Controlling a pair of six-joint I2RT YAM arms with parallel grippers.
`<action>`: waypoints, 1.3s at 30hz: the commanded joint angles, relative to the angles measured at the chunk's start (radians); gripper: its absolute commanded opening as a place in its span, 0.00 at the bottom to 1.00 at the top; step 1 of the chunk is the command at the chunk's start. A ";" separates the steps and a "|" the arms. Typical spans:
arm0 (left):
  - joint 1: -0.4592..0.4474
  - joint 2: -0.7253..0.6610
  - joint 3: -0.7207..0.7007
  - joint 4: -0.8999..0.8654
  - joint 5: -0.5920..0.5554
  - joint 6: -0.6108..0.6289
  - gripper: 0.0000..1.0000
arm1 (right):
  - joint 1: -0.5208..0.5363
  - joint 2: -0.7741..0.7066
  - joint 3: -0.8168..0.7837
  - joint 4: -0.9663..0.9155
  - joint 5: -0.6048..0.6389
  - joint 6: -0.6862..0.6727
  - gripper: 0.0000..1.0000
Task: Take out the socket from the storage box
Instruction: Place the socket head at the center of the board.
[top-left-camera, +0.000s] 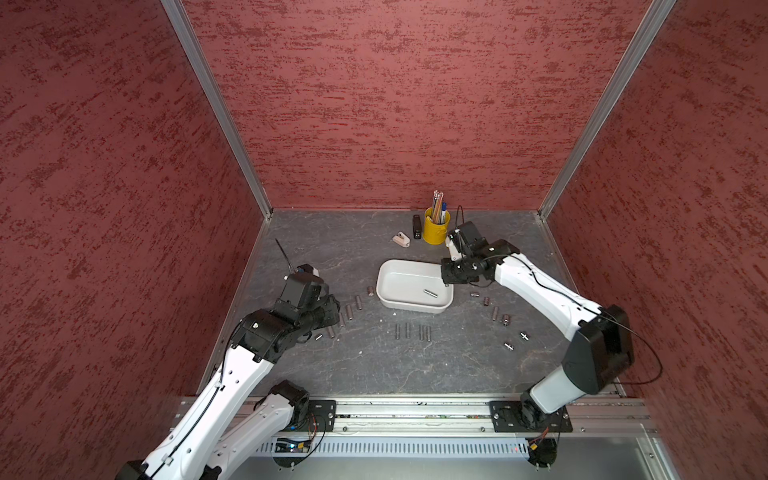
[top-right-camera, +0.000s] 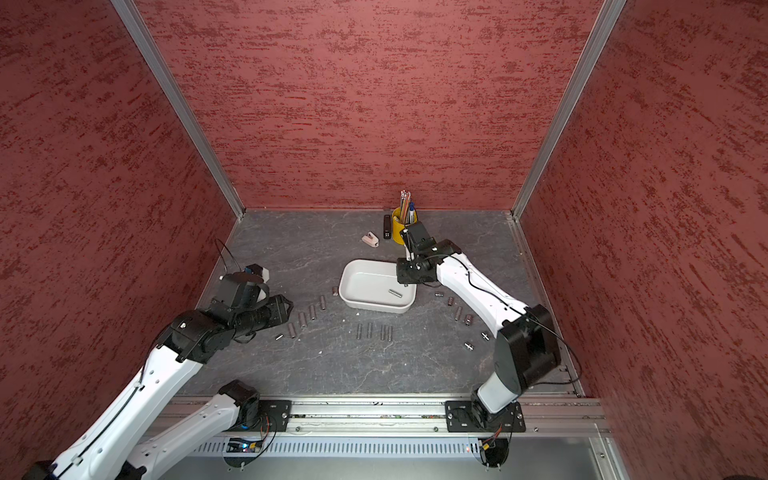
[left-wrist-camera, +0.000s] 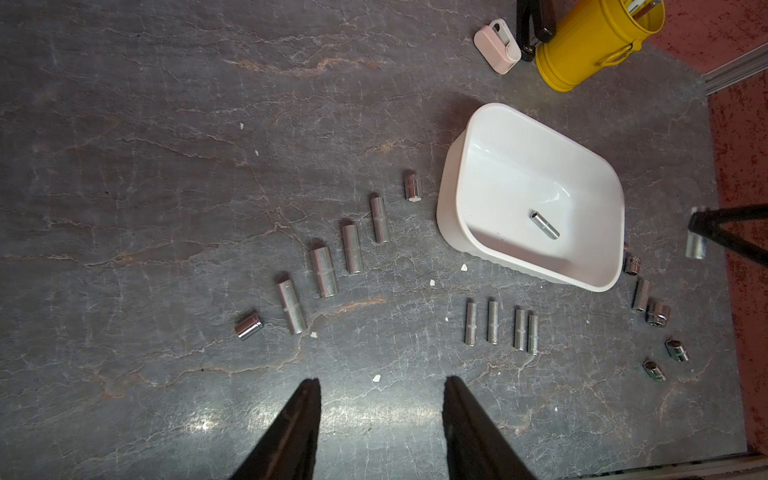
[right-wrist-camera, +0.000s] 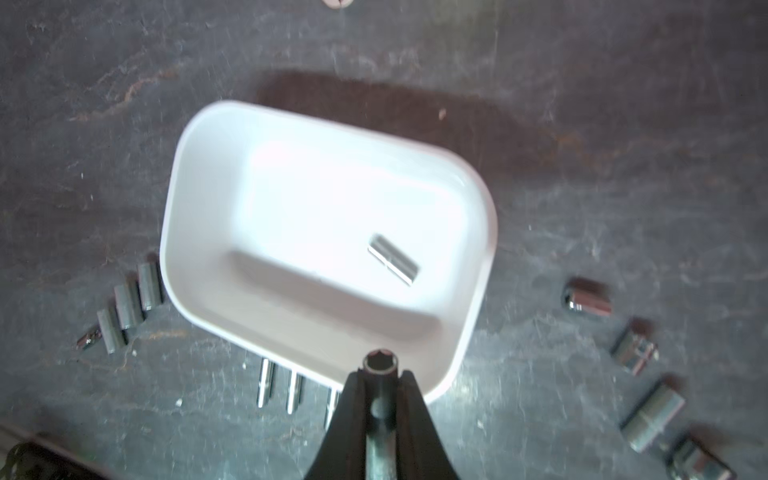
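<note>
Clamping a long steel socket (right-wrist-camera: 380, 362) between its closed black fingers, the right gripper (right-wrist-camera: 381, 374) hangs over the right end of the storage box (top-left-camera: 409, 305) — the socket's hexagonal mouth faces the wrist camera, just above the box's rim near a rounded corner. In the left wrist view the same socket (left-wrist-camera: 696, 248) shows blurred at the gripper's tip, clear of the table (top-left-camera: 332, 365) beyond the box's right end. A second socket (top-left-camera: 430, 293), long and slim, lies on its side on the box's white floor, toward the right end, touching neither wall; both top views show it alone in there (top-right-camera: 395, 293). The left gripper (left-wrist-camera: 380, 384) hovers well to the left of the box with its jaws apart and nothing between them, well above the bare table. Loose sockets ring the box: a row of four (top-left-camera: 412, 331) lying parallel just in front of it, an arc of sockets (top-left-camera: 353, 309) curving away from its left end toward the left gripper, and a scatter of sockets (top-left-camera: 496, 312) off its right end. Behind the box stands a yellow pen cup (top-left-camera: 435, 232) full of pencils, with a black stapler (top-left-camera: 417, 226) and a small pink object (top-left-camera: 401, 240) beside it — all well apart from the box.
</note>
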 joint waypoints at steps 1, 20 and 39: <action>-0.007 0.001 -0.007 0.006 -0.014 0.002 0.50 | 0.003 -0.145 -0.126 -0.028 -0.037 0.061 0.08; -0.011 0.001 -0.007 0.003 -0.022 0.004 0.51 | 0.183 -0.166 -0.609 0.445 -0.087 0.379 0.07; -0.010 0.012 -0.005 0.003 -0.026 0.007 0.51 | 0.195 -0.004 -0.579 0.491 -0.058 0.363 0.15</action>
